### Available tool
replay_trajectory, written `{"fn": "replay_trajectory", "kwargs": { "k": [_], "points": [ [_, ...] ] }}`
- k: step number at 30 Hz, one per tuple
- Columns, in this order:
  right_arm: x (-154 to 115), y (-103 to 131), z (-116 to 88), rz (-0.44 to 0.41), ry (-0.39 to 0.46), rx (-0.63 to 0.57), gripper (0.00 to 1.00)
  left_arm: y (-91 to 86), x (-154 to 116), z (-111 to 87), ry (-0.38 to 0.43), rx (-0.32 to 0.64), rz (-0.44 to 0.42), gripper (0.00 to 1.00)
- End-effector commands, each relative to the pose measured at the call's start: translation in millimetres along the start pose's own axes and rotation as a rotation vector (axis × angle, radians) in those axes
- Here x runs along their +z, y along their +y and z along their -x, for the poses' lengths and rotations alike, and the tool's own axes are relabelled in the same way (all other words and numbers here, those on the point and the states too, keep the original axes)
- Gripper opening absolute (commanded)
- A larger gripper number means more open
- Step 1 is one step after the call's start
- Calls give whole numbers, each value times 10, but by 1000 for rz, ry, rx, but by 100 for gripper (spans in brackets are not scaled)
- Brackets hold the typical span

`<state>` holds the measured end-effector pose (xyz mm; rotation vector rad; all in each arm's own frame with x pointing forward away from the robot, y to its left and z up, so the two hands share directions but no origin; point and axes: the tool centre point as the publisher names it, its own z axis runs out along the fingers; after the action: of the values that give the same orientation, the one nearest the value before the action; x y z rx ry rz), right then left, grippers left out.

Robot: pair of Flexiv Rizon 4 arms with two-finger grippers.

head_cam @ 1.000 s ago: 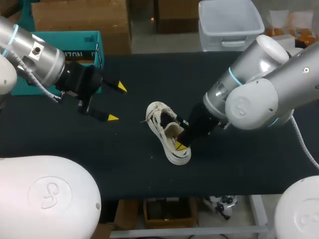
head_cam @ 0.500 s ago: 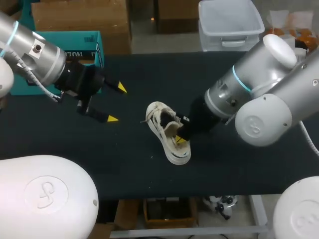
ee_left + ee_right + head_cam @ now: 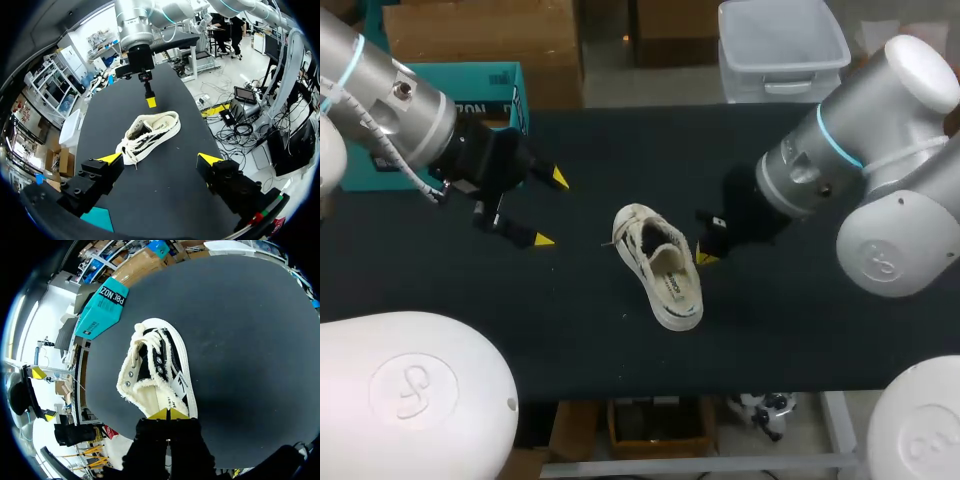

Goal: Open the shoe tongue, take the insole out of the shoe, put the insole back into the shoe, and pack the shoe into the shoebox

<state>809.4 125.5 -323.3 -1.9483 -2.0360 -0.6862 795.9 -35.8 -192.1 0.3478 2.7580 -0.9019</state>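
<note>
Right gripper has backed out beside the cream canvas shoe, tips together, seemingly empty; left gripper gapes empty.

The main piece of furniture is a long table with a flat, matte black top. In the head view the table runs across almost the full width, its far edge a straight line and its near edge another, parallel to it. Under the table's near edge shows a white metal frame: an upright leg and a crossbar joined to it. In the left wrist view the table stretches away as a dull charcoal strip, evenly lit. In the right wrist view the table looks a paler grey under soft, diffuse light.
</note>
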Motion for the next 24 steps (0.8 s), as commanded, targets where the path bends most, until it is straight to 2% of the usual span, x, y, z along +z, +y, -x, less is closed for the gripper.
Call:
{"fn": "replay_trajectory", "kwargs": {
  "k": [1, 3, 4, 5, 6, 20, 21, 24],
  "points": [
    [-204, -12, 53, 39, -11, -57, 1, -10, -79, -70, -10, -17, 69, 100],
    [-273, 24, 93, 32, -17, -96, 9, 12, -101, -109, -15, -17, 127, 100],
    [-297, 36, 110, 15, -11, -104, 20, 27, -109, -127, -8, -9, 156, 100],
    [-335, 52, 154, -10, -10, -110, 54, 27, -109, -127, -8, -9, 156, 100],
    [-371, 68, 178, -17, -14, -110, 100, 27, -109, -127, -8, -9, 156, 100],
    [-371, 68, 178, -17, -14, -110, 100, 27, -109, -127, -8, -9, 156, 100],
    [-371, 68, 178, -17, -14, -110, 100, -9, -51, -131, -7, -63, 194, 100],
    [-153, 187, 307, -20, 13, -107, 100, -44, 63, -161, -17, -192, 264, 100]
  ]
}}
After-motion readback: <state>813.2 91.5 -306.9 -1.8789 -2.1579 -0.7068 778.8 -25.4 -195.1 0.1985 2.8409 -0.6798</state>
